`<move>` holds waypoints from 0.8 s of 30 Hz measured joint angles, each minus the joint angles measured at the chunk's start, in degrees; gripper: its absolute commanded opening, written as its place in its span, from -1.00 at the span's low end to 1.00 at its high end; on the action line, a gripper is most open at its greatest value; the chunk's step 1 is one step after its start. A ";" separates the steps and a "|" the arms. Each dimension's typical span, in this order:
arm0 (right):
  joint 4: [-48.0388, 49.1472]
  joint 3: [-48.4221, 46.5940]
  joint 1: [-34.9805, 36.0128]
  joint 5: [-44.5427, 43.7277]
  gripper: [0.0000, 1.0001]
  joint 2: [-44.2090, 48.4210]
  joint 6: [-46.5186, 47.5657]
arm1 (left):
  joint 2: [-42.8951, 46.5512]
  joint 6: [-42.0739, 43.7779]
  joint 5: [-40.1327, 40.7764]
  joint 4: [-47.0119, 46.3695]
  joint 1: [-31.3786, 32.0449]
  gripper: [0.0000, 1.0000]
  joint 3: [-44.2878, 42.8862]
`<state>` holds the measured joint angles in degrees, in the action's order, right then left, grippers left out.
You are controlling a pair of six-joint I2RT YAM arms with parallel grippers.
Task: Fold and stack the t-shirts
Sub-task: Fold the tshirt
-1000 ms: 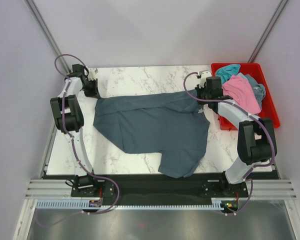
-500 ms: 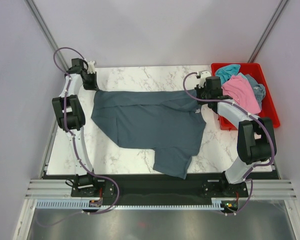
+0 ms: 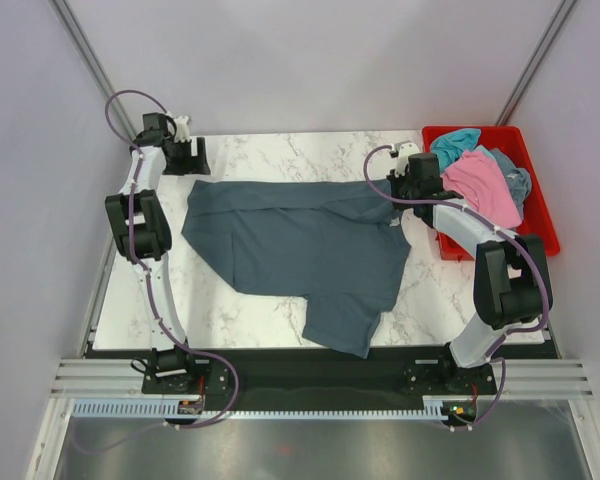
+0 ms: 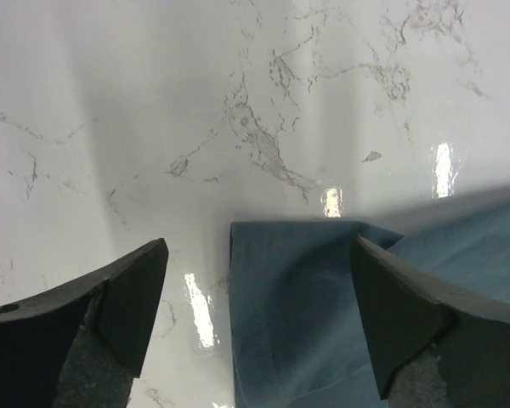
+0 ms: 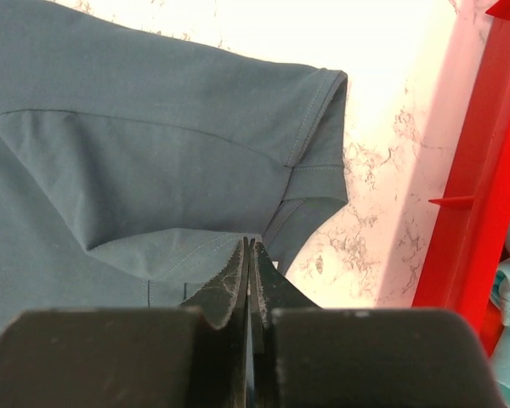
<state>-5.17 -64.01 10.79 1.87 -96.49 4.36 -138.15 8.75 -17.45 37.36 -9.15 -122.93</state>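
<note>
Left gripper (image 4: 257, 248): hovering far to the left of the red bin (image 3: 540, 228); jaws are standing spread, gripping nothing and straddling the corner of the dark blue shirt (image 3: 300, 240).
Table (image 3: 280, 155): glossy white marble pattern, hard and flat, showing glare; cloth is probably sliding on it easily.
Dark blue shirt, place: lying opened out on the table to the left of the bin, its right sleeve ending just beside the bin's left wall.
Dark blue shirt, make: thin matte knit with stitched hems and sleeve seams, creasing in soft ridges; a small white tag (image 3: 398, 226) is showing on the side nearest the bin.
Dark blue shirt, handling: looking light, limp and not fragile; likely sagging and dragging when lifted by one point.
Dark blue shirt, hold: hemmed corners and shoulder seams are offering the firmest pinch, ideally two spread points at once.
Right gripper (image 5: 249, 246): just to the left of the bin; jaws are pressing together, pinching a raised fold of the dark blue shirt beside the sleeve seam.
Red bin, make: rigid moulded plastic with straight ribbed walls.
Pink shirt (image 3: 480, 185): lying crumpled in the bin, soft and heaped.
Teal shirt (image 3: 458, 142): bunching at the bin's far-left corner.
</note>
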 measured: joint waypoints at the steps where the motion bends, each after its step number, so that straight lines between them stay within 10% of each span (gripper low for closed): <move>1: 0.00 0.00 0.00 -0.20 -0.52 0.00 -0.09 | 0.09 -0.09 -0.02 0.00 0.00 0.99 0.07; 2: -0.02 0.00 0.07 -0.37 0.00 0.02 -0.17 | 0.39 -0.50 -0.11 -0.15 0.00 0.99 0.39; 5: -0.07 0.00 0.37 -1.53 0.34 0.33 0.87 | 3.98 -1.77 -1.79 -0.46 0.02 0.99 4.96; 24: -4.59 -10.75 9.40 10.47 0.12 -5.60 4.55 | 29.11 -1.84 -11.04 4.57 9.07 0.99 38.97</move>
<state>-9.76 -74.76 20.18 12.34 -102.08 8.91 -109.03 6.92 -28.49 41.93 -0.08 -83.96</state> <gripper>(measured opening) 0.553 0.991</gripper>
